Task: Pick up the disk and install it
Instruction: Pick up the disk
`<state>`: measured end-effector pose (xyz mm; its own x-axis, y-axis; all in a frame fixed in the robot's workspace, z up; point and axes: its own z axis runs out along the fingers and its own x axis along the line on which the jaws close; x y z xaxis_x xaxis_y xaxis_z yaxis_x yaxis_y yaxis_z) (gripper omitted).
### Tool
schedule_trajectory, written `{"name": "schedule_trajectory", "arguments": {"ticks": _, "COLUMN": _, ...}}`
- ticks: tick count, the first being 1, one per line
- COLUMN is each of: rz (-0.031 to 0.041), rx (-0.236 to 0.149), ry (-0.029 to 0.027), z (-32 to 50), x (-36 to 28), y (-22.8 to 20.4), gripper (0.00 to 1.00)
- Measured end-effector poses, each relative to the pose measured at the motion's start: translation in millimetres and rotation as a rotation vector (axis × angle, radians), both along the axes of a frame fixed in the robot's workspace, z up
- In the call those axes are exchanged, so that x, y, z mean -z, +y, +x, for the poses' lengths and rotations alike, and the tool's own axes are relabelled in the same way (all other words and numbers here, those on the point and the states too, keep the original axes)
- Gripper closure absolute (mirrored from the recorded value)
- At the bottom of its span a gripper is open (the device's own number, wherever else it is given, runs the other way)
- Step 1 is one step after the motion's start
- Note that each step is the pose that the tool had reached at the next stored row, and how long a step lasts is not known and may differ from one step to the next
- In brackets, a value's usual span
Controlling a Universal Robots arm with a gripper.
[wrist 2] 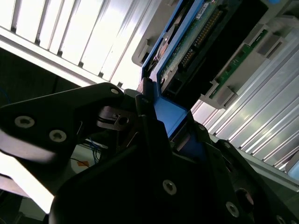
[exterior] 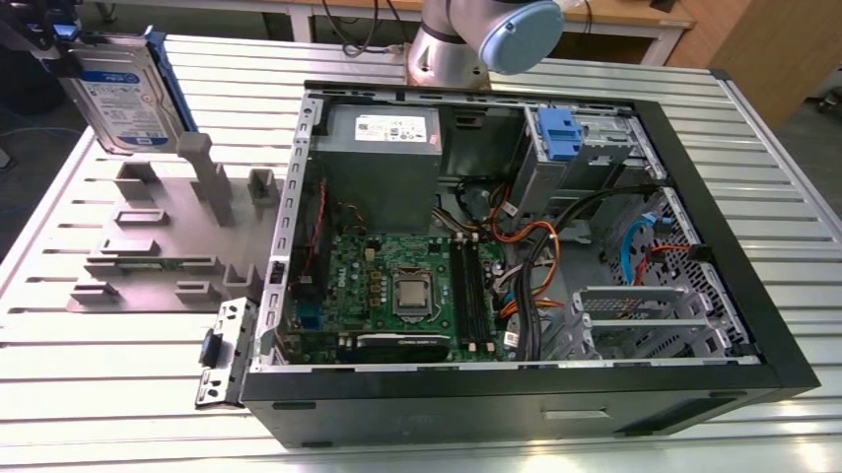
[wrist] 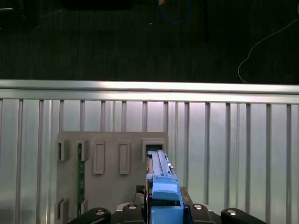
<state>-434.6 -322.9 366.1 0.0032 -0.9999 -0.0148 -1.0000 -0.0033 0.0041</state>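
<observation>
Ribbed aluminium table (exterior: 118,394) is carrying an open computer case (exterior: 736,296) and, on the exterior view's left, a grey slotted fixture (exterior: 158,246). Item: the disk (exterior: 125,94), silver with a white-and-blue label and blue carrier, is hanging upright in the air above the far end of that fixture, clear of its slots and well apart from the case. Item: the gripper (exterior: 59,34) is sitting at the disk's upper end and clamping it. In the second wrist view the black fingers (wrist 2: 145,105) are pressing closed on the blue carrier from both sides, with the disk (wrist 2: 196,32) projecting straight out beyond the gripper (wrist 2: 173,121). In the first wrist view the disk (wrist: 161,186) is showing edge-on, rising from the gripper (wrist: 163,217) over the fixture (wrist: 112,186). Item: inside the case, a grey power supply (exterior: 382,148) and a green motherboard (exterior: 408,286) are lying exposed.
</observation>
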Motion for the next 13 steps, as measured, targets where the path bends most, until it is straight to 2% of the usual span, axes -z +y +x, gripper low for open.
{"name": "schedule_trajectory", "arguments": {"ticks": 13, "rz": 0.0011, "rx": 0.0, "ry": -0.0002, "z": -0.1, "x": -3.7, "y": 0.0, "gripper": 0.64}}
